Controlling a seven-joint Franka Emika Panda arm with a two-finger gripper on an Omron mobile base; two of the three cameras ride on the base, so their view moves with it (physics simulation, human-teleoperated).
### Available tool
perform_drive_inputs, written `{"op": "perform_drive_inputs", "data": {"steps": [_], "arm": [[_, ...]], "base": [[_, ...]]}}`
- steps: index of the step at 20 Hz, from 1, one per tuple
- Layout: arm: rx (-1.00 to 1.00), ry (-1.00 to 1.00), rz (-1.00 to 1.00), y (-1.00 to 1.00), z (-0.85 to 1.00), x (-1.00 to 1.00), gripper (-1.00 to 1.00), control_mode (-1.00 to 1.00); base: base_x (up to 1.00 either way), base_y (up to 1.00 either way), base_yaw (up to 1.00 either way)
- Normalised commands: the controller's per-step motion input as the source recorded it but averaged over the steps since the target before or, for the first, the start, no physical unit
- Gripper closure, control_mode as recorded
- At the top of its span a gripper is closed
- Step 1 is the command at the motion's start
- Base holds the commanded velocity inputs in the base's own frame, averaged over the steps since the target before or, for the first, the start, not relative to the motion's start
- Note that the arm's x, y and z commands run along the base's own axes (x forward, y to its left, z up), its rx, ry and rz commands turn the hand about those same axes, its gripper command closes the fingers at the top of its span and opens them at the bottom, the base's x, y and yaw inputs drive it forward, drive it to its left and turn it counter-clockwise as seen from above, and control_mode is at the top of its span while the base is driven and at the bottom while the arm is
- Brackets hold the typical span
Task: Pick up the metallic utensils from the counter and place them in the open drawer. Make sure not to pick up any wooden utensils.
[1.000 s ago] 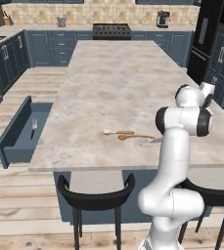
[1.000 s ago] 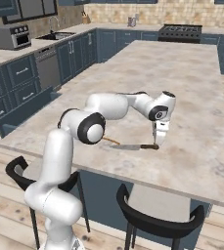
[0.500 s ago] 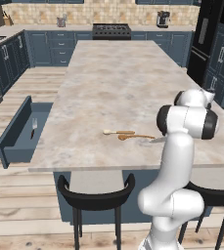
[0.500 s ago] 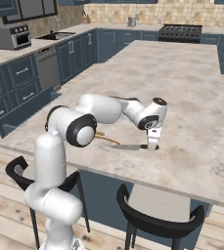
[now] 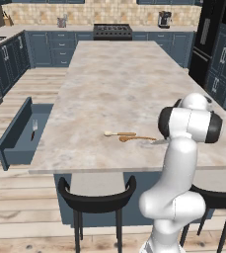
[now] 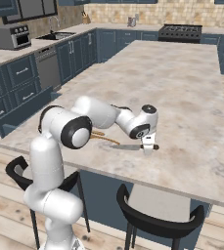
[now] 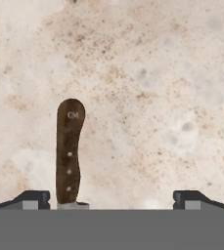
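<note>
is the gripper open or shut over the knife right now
Open. In the hand view the gripper has its fingertips set far apart, with the knife handle lying flat on the counter near the left one, not clamped.

The robot is a glossy white arm [image 6: 55, 161] built of rounded, tube-like segments, joined by dark grey to black ring-shaped joints [image 6: 73, 132] with smooth bulbous housings. Its base column [image 5: 171, 207] swells into a rounded white body. The wrist ends in a small white hand block with two small dark finger tips [image 7: 33, 199].
</note>
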Motion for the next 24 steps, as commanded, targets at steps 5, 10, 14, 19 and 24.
{"op": "perform_drive_inputs", "data": {"steps": [5,10,14,19,24], "arm": [[-0.01,0.12,0.05,0.00,0.00,0.11,-1.00,-1.00],[0.00,0.08,0.04,0.00,-0.12,0.24,-1.00,-1.00],[0.00,0.08,0.04,0.00,-0.32,0.24,-1.00,-1.00],[0.00,0.07,0.06,0.00,-0.34,0.28,-1.00,-1.00],[0.01,0.06,0.05,-0.05,-0.33,0.26,-1.00,-1.00]], "base": [[0.00,0.00,0.00],[0.00,0.00,0.00],[0.00,0.00,0.00],[0.00,0.00,0.00],[0.00,0.00,0.00]]}}
